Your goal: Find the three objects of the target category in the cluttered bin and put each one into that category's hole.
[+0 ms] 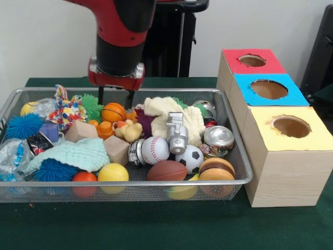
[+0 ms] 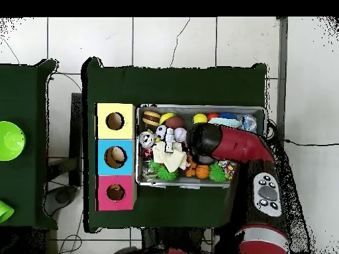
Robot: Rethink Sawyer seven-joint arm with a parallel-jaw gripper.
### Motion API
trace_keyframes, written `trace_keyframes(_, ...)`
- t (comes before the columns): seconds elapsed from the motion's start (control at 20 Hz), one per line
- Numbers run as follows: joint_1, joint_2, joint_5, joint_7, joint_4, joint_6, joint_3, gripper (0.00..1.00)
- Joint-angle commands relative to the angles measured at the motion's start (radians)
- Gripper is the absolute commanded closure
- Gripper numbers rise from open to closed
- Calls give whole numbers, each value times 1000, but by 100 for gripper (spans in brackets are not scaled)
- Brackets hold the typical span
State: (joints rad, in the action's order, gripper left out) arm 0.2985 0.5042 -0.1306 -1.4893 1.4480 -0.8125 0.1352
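Gripper (image 1: 115,98) hangs open, holding nothing, just above the small basketball (image 1: 113,112) at the wire bin's (image 1: 235,136) far side, probably lining up a pick. Baseball (image 1: 155,149), soccer ball (image 1: 190,158) and football (image 1: 166,171) lie nearer the bin's front rim; holed boxes (image 1: 283,151) stand beside the bin.

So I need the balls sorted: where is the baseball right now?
Front view: the baseball lies in the wire bin, front centre, between the soccer ball and a wooden block.
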Motion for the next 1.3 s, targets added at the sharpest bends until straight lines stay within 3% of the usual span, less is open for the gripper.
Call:
trace_keyframes(0.05,65,63,59,31,-21,-122,-151,0)
trace_keyframes(0.25,105,75,79,26,45,-32,-200,0)
trace_keyframes(0.55,138,39,138,-71,147,55,-238,0)
trace_keyframes(0.65,144,17,183,-118,171,27,-241,0)
trace_keyframes(0.8,159,6,196,-110,214,75,-256,0)
trace_keyframes(1.0,163,-14,173,-92,217,124,-256,0)
trace_keyframes(1.3,131,-70,23,-36,176,235,-198,0)
